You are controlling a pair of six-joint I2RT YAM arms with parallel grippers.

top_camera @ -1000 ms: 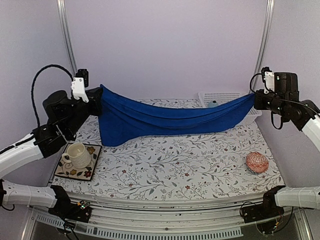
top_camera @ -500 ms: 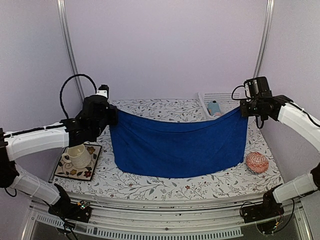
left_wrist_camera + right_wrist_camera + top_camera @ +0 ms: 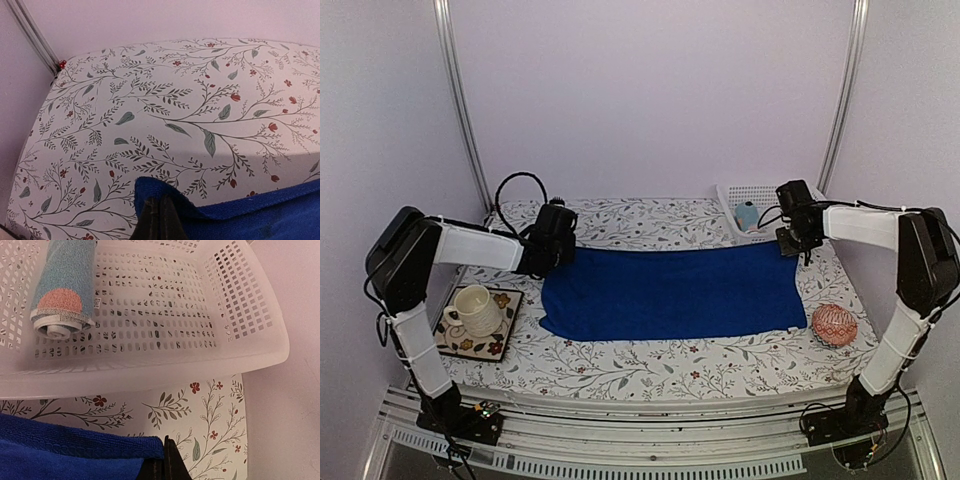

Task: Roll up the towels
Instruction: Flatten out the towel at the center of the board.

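Matt, nubby royal-blue cloth towel point(image 3: 670, 293); perforated, smooth white plastic basket point(image 3: 240, 315).

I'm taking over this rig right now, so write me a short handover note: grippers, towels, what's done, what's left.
Left gripper: shut on the far left corner of the blue towel.
Right gripper: shut on its far right corner.
The blue towel is spread out with its far edge still held above the table, unrolled.
The light-blue towel is rolled and lies in the white basket.
Done: one towel rolled.
Left: lay down and roll the blue towel.
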